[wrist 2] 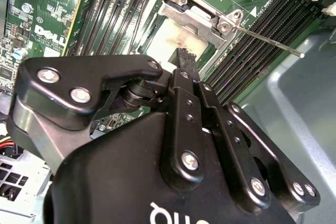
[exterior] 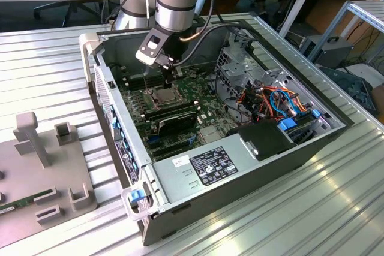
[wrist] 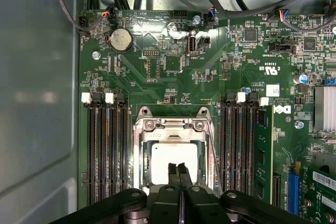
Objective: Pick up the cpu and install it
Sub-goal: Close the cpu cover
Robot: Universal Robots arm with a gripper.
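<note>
gripper [wrist: 177,167] over the cpu [wrist: 160,161] in its socket frame [wrist: 173,125]
fingers pressed narrow together, holding nothing; the cpu lies flat inside the frame on the green board [wrist: 173,66], right under the tips.

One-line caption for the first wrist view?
Shut gripper poised over the cpu lying in its socket, memory slots on both sides.

The motherboard [wrist: 173,66] is green, the claw [wrist: 178,167] black, the cpu [wrist: 163,156] pale silver.
</note>
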